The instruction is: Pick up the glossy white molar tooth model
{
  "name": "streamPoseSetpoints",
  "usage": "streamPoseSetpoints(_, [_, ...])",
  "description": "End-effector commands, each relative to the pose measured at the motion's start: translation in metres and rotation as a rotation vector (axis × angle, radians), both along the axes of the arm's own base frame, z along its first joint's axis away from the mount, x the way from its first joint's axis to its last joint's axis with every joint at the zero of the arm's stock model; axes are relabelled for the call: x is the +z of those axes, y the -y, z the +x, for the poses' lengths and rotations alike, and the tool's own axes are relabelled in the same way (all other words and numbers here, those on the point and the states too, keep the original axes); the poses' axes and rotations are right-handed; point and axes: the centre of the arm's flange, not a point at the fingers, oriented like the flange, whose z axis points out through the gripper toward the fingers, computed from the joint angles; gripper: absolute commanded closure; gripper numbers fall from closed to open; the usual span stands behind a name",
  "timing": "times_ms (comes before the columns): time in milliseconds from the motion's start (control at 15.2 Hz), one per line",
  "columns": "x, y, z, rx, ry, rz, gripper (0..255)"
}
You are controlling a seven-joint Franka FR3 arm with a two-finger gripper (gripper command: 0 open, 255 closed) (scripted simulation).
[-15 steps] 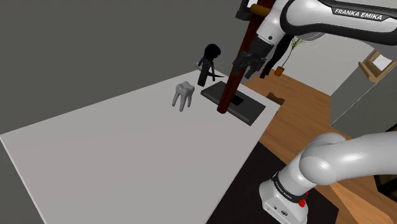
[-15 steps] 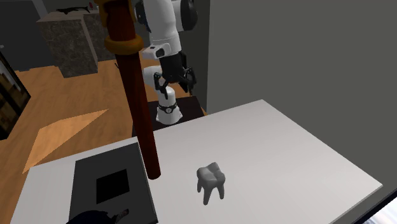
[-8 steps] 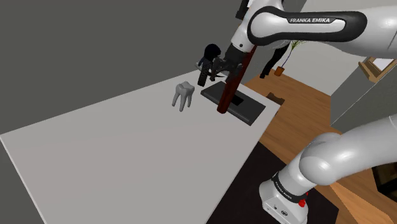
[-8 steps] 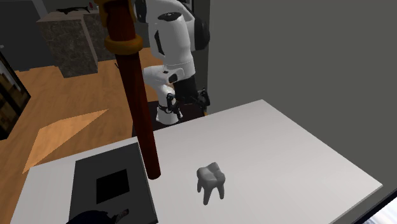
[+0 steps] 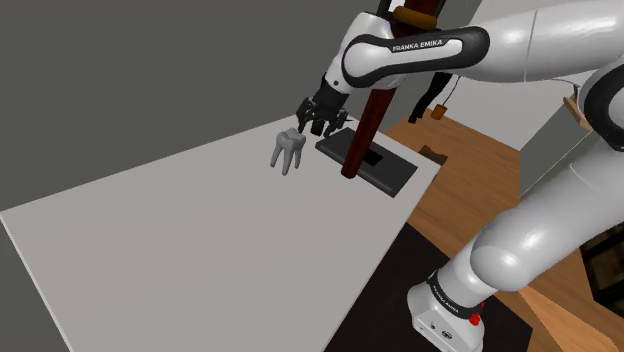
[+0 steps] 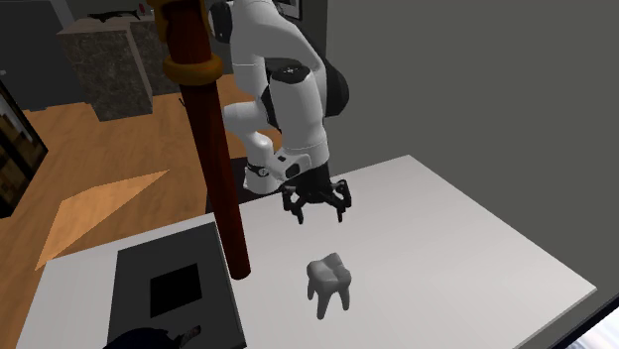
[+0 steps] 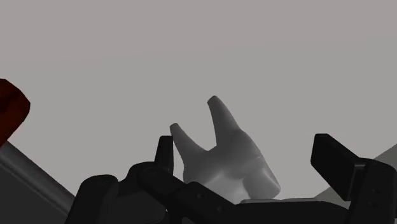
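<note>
The pale grey-white molar tooth model (image 5: 288,150) (image 6: 329,285) rests on the white table (image 5: 200,240) with its roots pointing down. My black gripper (image 5: 320,118) (image 6: 317,204) hangs open a short way above the tooth, on the side nearer the red-brown post. In the wrist view the tooth (image 7: 224,160) lies ahead between the two spread fingers (image 7: 343,168), and neither finger touches it.
A tall red-brown post (image 5: 362,125) (image 6: 213,149) stands just off the edge of a dark flat plate (image 5: 385,172) (image 6: 174,288) close beside the tooth and the gripper. A small black object (image 6: 154,340) sits past the plate. Wooden floor (image 5: 480,170) lies beyond the table edge.
The arm has swung from behind the post toward the tooth and come down; the gripper now hovers open just above it. The tooth has not moved.
</note>
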Motion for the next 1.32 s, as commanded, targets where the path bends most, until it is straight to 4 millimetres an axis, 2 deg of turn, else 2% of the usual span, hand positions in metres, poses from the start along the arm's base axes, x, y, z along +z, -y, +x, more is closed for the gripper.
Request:
streamPoseSetpoints(0, [-0.015,-0.004,0.021,-0.028,-0.004,0.008,0])
streamPoseSetpoints(264, [-0.044,-0.015,0.059,-0.076,-0.012,0.022,0])
streamPoseSetpoints(726, [-0.081,-0.015,0.059,-0.076,-0.012,0.022,0])
streamPoseSetpoints(858, [-0.084,-0.015,0.059,-0.076,-0.012,0.022,0])
streamPoseSetpoints(924, [-0.084,-0.015,0.059,-0.076,-0.013,0.022,255])
streamPoseSetpoints(1254, [-0.084,-0.015,0.059,-0.076,-0.013,0.022,255])
